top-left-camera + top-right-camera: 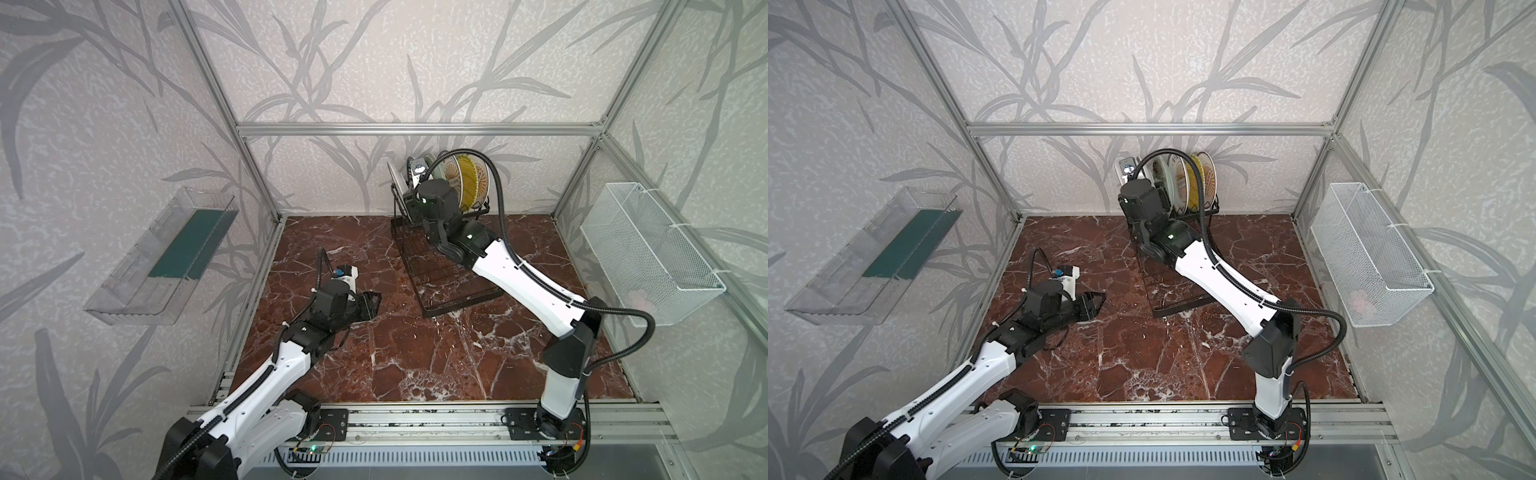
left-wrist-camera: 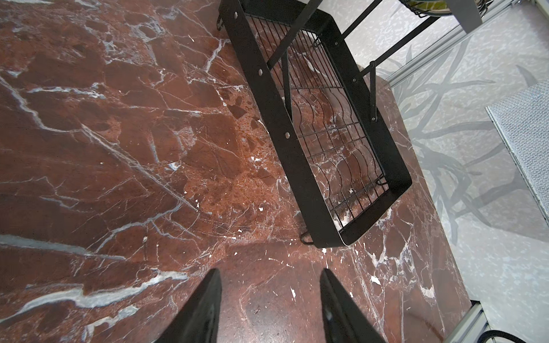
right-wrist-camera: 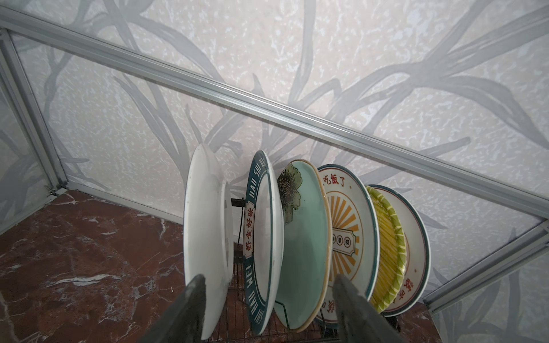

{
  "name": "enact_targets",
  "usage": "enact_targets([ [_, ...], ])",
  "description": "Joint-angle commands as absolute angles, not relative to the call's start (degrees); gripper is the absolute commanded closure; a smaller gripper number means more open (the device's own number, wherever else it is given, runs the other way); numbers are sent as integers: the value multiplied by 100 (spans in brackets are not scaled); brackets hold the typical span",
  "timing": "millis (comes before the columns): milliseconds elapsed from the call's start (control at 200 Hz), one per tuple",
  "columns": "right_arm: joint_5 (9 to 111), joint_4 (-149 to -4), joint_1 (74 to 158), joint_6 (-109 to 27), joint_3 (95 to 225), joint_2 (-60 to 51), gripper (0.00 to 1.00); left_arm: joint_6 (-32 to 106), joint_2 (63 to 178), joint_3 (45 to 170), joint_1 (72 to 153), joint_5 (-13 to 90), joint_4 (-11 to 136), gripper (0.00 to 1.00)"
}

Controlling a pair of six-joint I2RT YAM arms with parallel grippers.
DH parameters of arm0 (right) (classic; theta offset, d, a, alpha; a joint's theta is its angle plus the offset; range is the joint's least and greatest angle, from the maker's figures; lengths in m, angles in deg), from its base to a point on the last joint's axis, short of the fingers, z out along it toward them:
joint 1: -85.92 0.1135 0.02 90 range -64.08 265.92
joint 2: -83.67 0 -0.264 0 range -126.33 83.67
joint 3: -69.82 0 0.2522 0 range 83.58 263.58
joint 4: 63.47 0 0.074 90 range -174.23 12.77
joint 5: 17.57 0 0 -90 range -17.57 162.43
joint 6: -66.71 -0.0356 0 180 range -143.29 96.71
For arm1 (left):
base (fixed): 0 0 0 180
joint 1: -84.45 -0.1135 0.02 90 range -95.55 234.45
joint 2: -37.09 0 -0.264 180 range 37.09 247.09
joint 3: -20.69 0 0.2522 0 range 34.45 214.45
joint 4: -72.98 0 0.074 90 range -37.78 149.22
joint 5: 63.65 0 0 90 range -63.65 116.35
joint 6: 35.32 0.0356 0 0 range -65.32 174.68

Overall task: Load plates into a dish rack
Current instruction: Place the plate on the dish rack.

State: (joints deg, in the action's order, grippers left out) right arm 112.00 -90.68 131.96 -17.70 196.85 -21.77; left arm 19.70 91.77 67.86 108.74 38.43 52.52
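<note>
Several plates stand on edge in the upright part of the black dish rack at the back of the table. In the right wrist view they run from a plain white plate back through a lettered-rim plate, a mint flower plate, a sunburst plate and a yellow striped plate to another white plate. My right gripper is open just in front of them, gripping nothing, with one finger overlapping the white plate's rim. My left gripper is open and empty over bare marble, short of the rack's flat tray.
A clear plastic tray hangs on the left wall. A white mesh basket hangs on the right wall. The right arm reaches across the rack's flat base. An aluminium rail runs along the table's front edge.
</note>
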Motion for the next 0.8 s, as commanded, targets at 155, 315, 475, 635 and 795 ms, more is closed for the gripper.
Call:
enact_targets([
  [155, 10714, -8185, 12508, -2386, 17625, -518, 33, 1703, 9505, 6981, 10862, 4031, 5814, 48],
  [315, 10120, -8113, 11917, -2797, 16132, 196, 34, 1582, 9831, 7014, 10887, 4138, 6097, 48],
  [475, 9685, -8254, 11487, -3128, 15019, 653, 35, 1409, 10294, 7061, 10985, 4120, 6462, 48],
  [635, 9286, -8366, 11154, -3816, 14127, 1062, 36, 1218, 10797, 7224, 11146, 3995, 6692, 48],
  [795, 9156, -8321, 11039, -4494, 13250, 1312, 37, 1074, 11267, 7418, 11350, 3715, 6912, 50],
])
